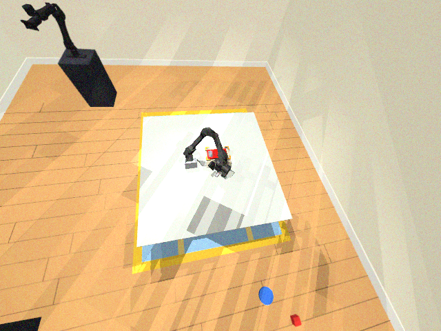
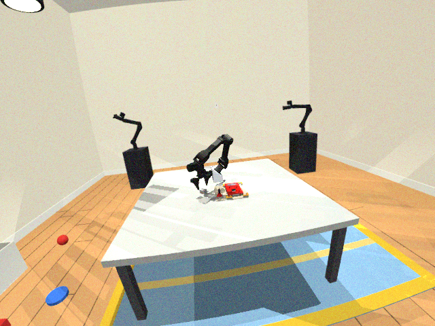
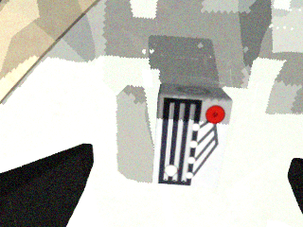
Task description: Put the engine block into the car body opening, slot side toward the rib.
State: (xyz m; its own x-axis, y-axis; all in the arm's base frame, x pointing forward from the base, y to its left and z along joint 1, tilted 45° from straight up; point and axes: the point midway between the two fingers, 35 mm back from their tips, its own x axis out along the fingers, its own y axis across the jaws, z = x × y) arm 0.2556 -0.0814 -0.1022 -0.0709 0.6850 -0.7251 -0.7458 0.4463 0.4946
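Observation:
The engine block (image 3: 178, 142) is a small grey-and-white block with black stripes and a red round spot. It lies on the white table (image 1: 171, 199) (image 2: 266, 217), outside the car body, and also shows small in the exterior view (image 2: 202, 191). The car body (image 1: 212, 154) (image 2: 233, 189) is red with yellow-orange corners and is partly hidden by the arm in the top view. Its opening and rib cannot be made out. My gripper (image 1: 218, 170) (image 2: 202, 187) (image 3: 192, 161) is open and empty. Its fingers stand wide apart over the block, one to each side in the wrist view.
A light part with a red piece (image 2: 219, 193) is beside the car body. The arm's grey base (image 1: 191, 165) (image 2: 217, 175) stands close by. Other arms stand on black pedestals (image 1: 90, 80) (image 2: 137, 167) (image 2: 302, 152) beyond the table. A blue disc (image 1: 266, 295) (image 2: 57, 295) lies on the floor.

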